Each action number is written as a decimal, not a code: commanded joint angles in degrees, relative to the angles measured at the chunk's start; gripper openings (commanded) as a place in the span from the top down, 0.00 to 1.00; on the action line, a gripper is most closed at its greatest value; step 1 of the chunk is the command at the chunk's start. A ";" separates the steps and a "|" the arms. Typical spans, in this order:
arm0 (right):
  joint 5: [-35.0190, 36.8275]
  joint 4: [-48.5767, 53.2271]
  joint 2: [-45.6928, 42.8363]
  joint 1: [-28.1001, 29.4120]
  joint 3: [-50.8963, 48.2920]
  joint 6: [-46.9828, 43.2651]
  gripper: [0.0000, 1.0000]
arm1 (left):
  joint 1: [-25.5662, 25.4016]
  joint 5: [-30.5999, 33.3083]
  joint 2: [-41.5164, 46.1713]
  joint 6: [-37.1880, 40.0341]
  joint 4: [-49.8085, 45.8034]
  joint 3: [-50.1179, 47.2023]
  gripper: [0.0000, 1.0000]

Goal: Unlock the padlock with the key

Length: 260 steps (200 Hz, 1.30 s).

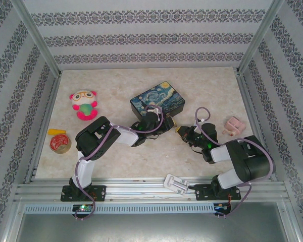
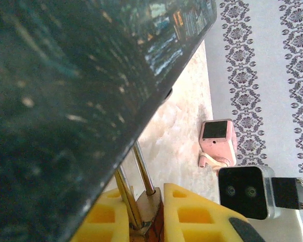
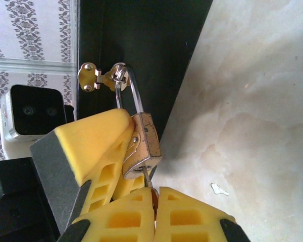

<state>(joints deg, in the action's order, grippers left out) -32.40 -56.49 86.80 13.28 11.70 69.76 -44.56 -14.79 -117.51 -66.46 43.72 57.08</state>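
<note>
The small brass padlock (image 3: 144, 141) hangs by its silvery shackle (image 3: 134, 88) from the hasp (image 3: 97, 78) of the dark blue painted tin box (image 1: 158, 99). My left gripper (image 2: 151, 217) is shut on the padlock (image 2: 152, 209) body, and its yellow fingers (image 3: 93, 146) clamp it from the side. My right gripper (image 3: 155, 201) is shut on the key (image 3: 149, 179). The key's thin blade points up into the keyhole on the padlock's underside. In the top view the left gripper (image 1: 161, 121) and the right gripper (image 1: 183, 132) meet just in front of the box.
A pink and green plush toy (image 1: 83, 104) and a tape roll (image 1: 60, 144) lie at the left. A small pink object (image 1: 234, 126) sits at the right. A white part (image 1: 174, 183) rests on the front rail. Patterned walls enclose the table.
</note>
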 commanded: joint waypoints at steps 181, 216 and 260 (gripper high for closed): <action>-3.95 -22.88 16.42 -3.93 7.63 9.42 1.00 | -1.24 -12.56 -1.91 -6.59 3.65 -3.82 1.00; -3.83 -22.88 17.67 -3.90 7.63 8.77 1.00 | -0.80 -13.06 -2.01 -6.72 4.16 -4.17 1.00; -3.33 -21.99 17.67 -3.87 8.66 7.40 0.93 | -0.03 -14.10 -1.76 -6.74 4.29 -4.52 1.00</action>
<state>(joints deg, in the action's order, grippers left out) -42.98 -74.74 104.22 10.26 17.23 79.46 -42.61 -14.79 -117.51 -66.28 47.86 55.07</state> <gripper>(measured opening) 0.056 0.140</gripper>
